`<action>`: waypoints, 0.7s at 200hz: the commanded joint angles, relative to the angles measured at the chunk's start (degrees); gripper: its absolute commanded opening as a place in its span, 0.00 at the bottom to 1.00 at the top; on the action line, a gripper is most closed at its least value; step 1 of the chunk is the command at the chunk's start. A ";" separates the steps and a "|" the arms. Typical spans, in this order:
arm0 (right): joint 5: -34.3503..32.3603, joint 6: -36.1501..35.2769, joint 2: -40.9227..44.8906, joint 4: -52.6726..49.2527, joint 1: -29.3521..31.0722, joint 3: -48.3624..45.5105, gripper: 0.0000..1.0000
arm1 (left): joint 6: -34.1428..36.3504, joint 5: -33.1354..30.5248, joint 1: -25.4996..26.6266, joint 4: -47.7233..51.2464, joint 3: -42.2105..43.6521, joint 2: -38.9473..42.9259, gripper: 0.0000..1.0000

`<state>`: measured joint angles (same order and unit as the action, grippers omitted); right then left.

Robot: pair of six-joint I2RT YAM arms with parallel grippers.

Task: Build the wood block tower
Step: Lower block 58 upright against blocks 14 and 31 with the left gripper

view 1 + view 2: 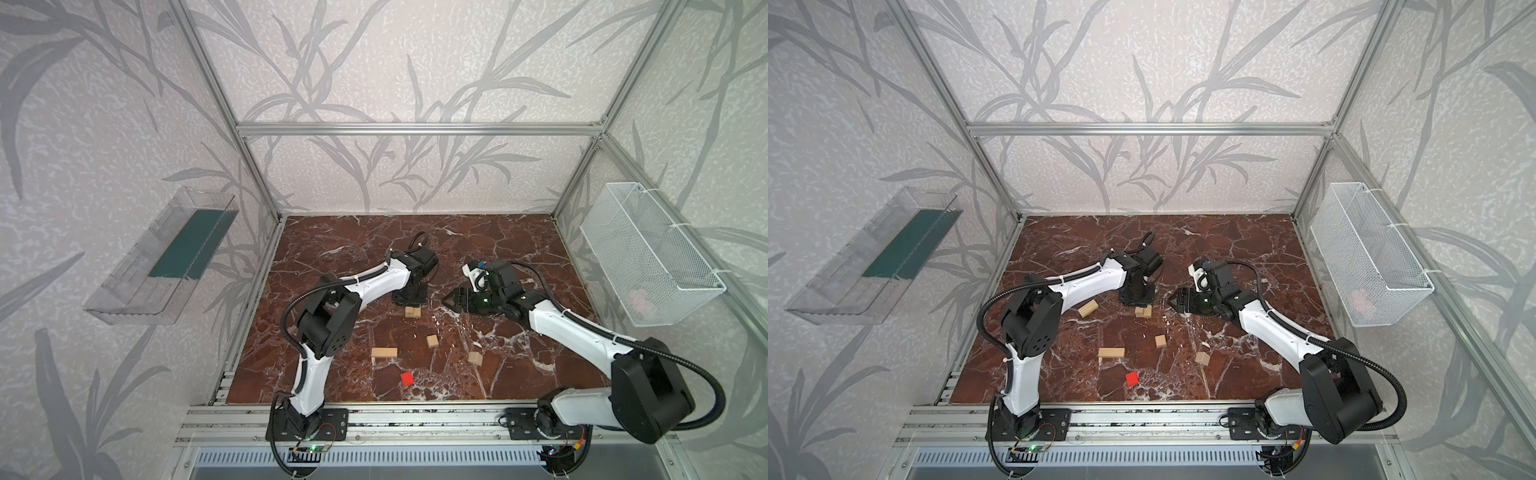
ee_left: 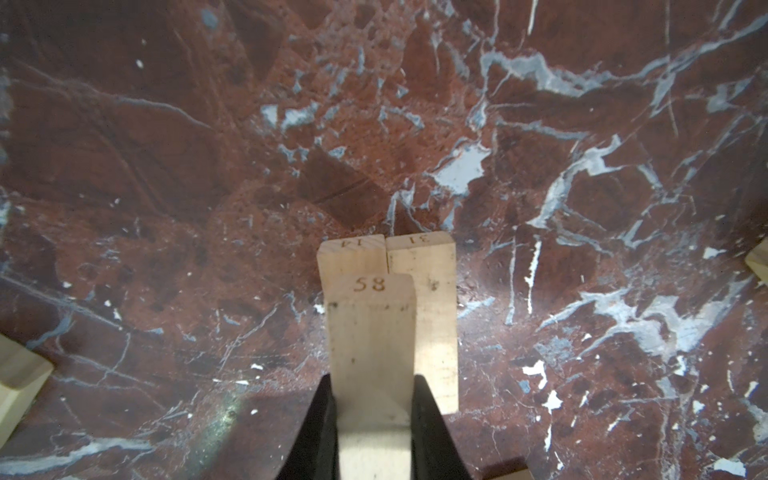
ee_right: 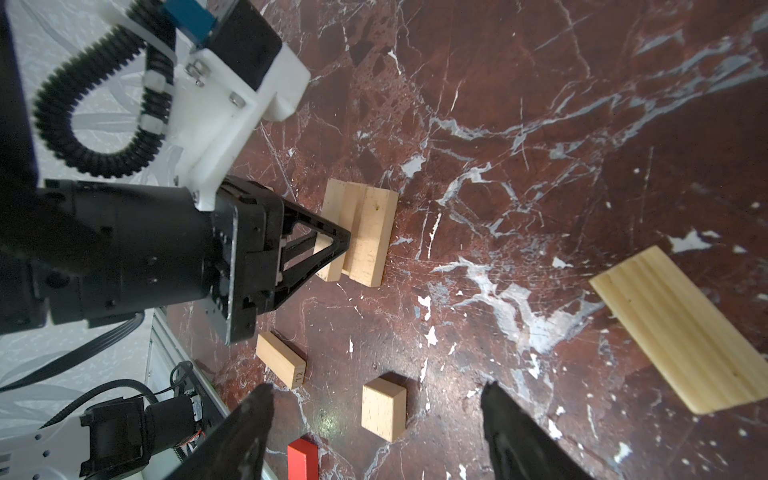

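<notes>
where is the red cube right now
In both top views the red cube lies alone near the front edge of the table, just front-right of a pale bar.

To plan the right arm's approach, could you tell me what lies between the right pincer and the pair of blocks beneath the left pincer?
Nothing: in both top views, only bare table separates the open right pincer from the pair of blocks.

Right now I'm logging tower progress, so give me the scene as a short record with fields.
Left gripper: shut on the marked bar
Placement: over the seam of the base pair, parallel to it; contact unclear
Right gripper: open, empty
Loose: near bar, far bar, middle cube, right cube, red cube
</notes>
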<state>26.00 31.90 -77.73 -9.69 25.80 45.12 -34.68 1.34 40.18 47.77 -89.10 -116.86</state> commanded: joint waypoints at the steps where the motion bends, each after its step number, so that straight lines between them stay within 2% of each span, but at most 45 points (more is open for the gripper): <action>1: 0.10 0.36 1.49 0.29 -0.31 -0.91 0.78 | -0.90 -1.09 0.20 0.74 -1.45 -1.48 0.21; 52: 0.10 0.27 1.55 0.37 -0.40 -1.18 0.78 | -1.51 -1.18 0.16 0.76 -1.61 -1.98 0.22; 85: 0.27 0.44 1.50 0.77 -0.49 -1.27 0.78 | -1.69 -1.06 0.17 0.68 -1.73 -2.19 0.28; 140: 0.46 0.44 1.36 0.82 -0.49 -1.18 0.78 | -1.89 -2.13 0.16 1.24 -2.41 -1.97 0.29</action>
<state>26.02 31.92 -77.71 -9.30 25.54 44.49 -36.03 1.13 40.18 47.79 -89.38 -118.41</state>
